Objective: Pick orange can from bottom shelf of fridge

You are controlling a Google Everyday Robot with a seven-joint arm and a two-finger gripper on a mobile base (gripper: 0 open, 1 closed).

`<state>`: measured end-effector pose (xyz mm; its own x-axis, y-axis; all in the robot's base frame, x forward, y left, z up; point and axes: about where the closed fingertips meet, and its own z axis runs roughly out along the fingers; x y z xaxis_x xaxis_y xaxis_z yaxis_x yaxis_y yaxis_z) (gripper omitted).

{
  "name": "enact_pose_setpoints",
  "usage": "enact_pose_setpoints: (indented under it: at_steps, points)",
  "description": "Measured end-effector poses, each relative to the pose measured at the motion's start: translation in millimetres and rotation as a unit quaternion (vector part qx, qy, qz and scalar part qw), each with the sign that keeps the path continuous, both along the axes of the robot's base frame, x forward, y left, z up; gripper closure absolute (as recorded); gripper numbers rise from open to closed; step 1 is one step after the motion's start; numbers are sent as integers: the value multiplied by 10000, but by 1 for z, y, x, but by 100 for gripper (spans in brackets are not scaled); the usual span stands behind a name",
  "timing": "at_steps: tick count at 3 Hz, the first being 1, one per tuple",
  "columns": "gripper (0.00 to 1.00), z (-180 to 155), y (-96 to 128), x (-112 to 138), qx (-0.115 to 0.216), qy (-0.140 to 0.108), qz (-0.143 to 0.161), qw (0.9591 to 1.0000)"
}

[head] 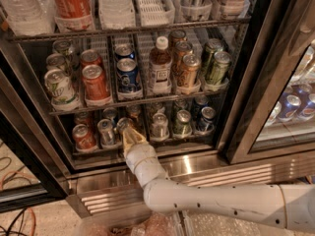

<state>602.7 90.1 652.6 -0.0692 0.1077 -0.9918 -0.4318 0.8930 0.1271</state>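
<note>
One can matters here: the small orange-copper drink can [123,126] with a silver pull-tab lid. It stands at the near end of its lane on the dark wire bottom shelf [167,144] of the black-framed glass-door fridge [246,107], between a silver can [106,132] on its left and a grey-topped can [158,126] on its right. My yellowish pincer [130,137] sits at that can's near side, touching it or almost so; it is shut. I judge this the grasping step. The next move calls for opening the pincer, clear of the neighbouring cans.
</note>
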Motion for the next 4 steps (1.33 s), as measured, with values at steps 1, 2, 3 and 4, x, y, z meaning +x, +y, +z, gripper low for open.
enact_pose_setpoints:
  at_steps: [1, 2, 3, 4]
  points:
    - [100, 2, 1, -3, -8, -2, 19, 10000]
    - [100, 6, 6, -16, -87, -10, 105, 9999]
    - [100, 6, 8, -28, -125, 8, 167, 9998]
    - [100, 5, 10, -36, -135, 110, 270, 9995]
